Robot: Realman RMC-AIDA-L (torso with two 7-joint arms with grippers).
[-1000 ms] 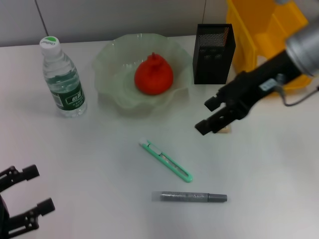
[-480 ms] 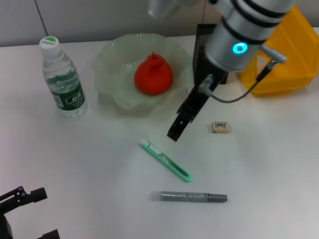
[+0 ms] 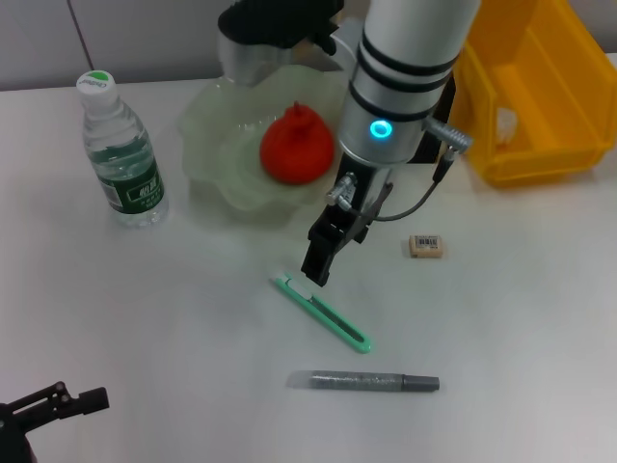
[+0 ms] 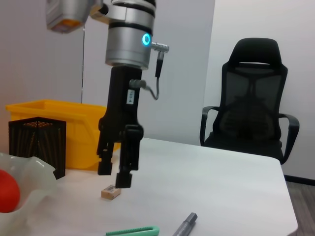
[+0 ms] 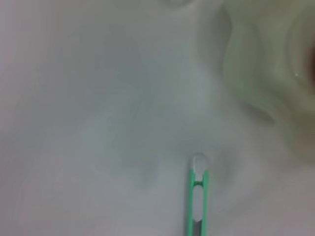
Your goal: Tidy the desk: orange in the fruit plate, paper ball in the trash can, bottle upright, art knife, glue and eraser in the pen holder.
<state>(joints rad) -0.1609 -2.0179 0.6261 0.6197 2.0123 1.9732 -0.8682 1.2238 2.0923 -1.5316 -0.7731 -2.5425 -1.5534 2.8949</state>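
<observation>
Bare desk (image 3: 174, 318) lies open around art knife (image 3: 321, 313); fruit plate (image 3: 207, 145) bounds it behind, glue (image 3: 364, 382) in front.

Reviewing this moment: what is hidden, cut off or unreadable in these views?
- Pen holder: head view, almost wholly hidden behind the right arm.
- Trash can: head view, top edge cuts it off.
- Left gripper: head view, bottom edge crops it.
- Eraser: label print too small to read.
- Art knife: right wrist view, bottom edge cuts it.
</observation>
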